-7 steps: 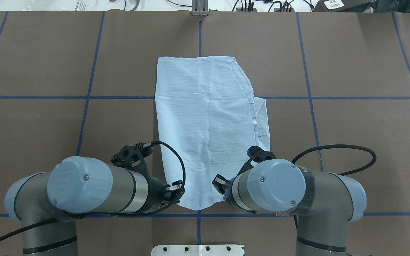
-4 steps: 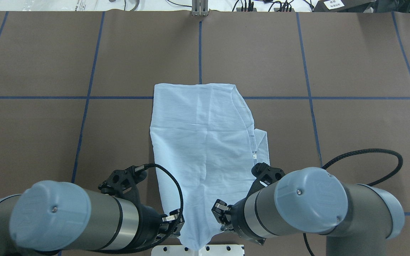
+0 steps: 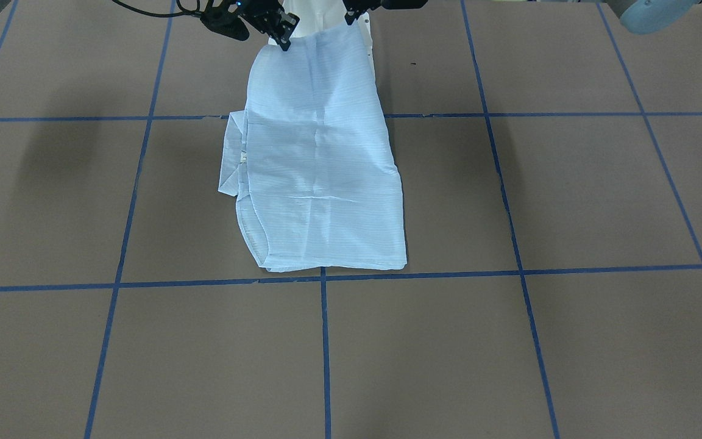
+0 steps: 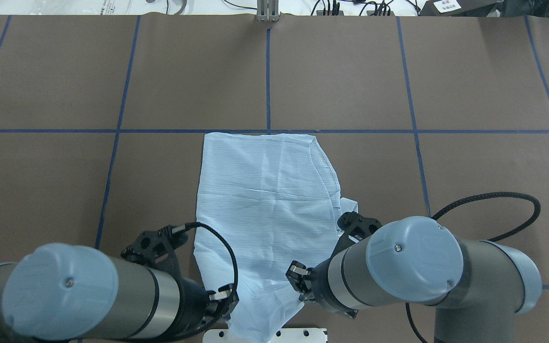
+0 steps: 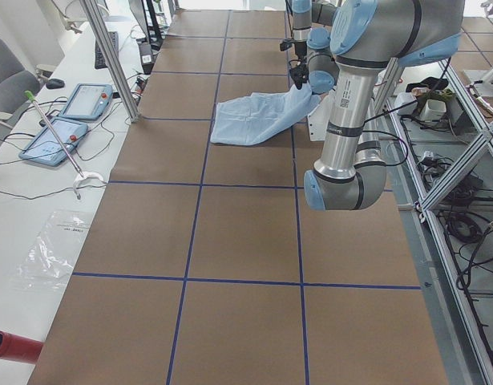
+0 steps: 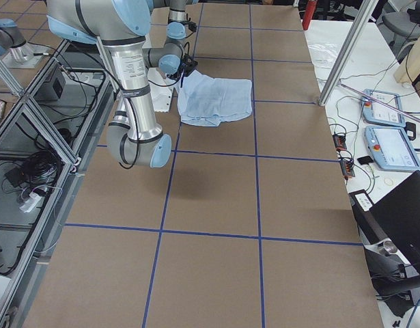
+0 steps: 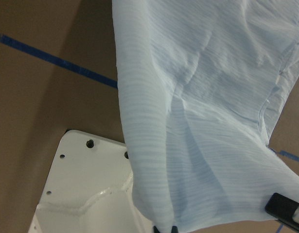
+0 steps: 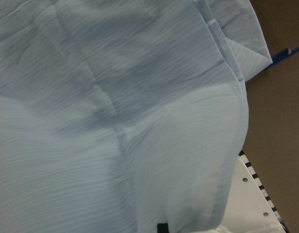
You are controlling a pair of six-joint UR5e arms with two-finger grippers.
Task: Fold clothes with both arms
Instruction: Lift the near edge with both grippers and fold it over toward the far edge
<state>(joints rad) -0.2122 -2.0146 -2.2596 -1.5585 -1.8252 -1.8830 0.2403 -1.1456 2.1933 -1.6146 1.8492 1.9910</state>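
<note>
You'll find the shirt [image 4: 265,190] folded into a long panel on the brown bench [image 4: 65,85], close in front of the robot, with its far edge lying flat along a blue tape line [image 4: 374,131]. The near edge is raised off the bench above the white base plate [image 4: 313,336]. The left arm [image 4: 112,290] has its jaws clenched on the near left corner, and the right arm [image 4: 398,267] has its jaws clenched on the near right corner. A folded flap sticks out on the shirt's right side.
</note>
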